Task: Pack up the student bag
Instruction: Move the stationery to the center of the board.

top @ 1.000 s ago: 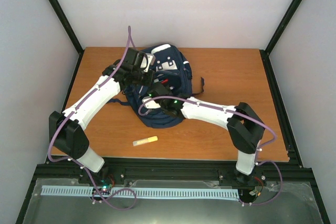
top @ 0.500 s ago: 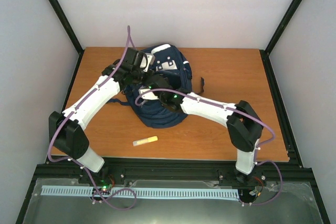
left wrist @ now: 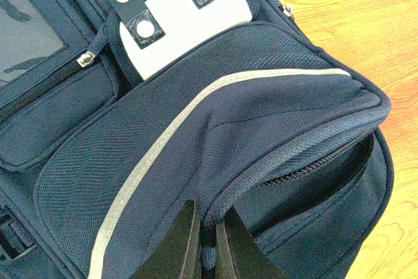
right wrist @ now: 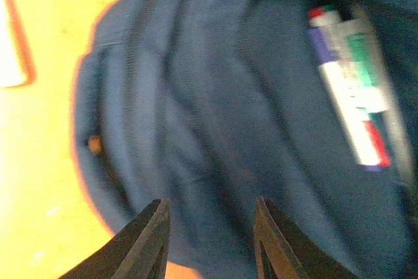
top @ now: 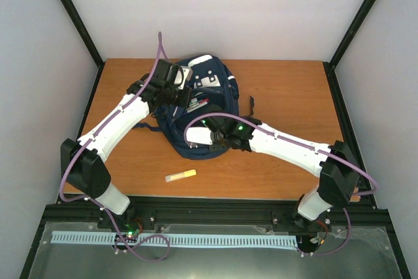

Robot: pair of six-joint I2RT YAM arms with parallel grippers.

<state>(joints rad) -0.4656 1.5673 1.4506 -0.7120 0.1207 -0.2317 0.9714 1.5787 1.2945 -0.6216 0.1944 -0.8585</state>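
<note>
The student bag (top: 208,89) lies on the wooden table (top: 287,96), navy with white patches and a pale stripe (left wrist: 157,151). My left gripper (left wrist: 208,219) is shut on the piped rim of the bag's front flap and holds it up, so the pocket gapes; from above, the left gripper (top: 181,96) sits at the bag's left side. Markers (right wrist: 353,76) with red, green and purple on them lie inside the opening, and from above the markers (top: 199,104) show as a red and white spot. My right gripper (right wrist: 210,204) hangs open over the bag's near end, nothing between its fingers.
A yellow marker (top: 180,175) lies on the table in front of the bag, near the front edge. A dark strap (top: 251,104) trails from the bag's right side. Black frame posts and white walls close in the table.
My right gripper has opened and drawn back out of the bag toward the near side, its elbow swinging right. The left gripper has kept its hold on the flap.
</note>
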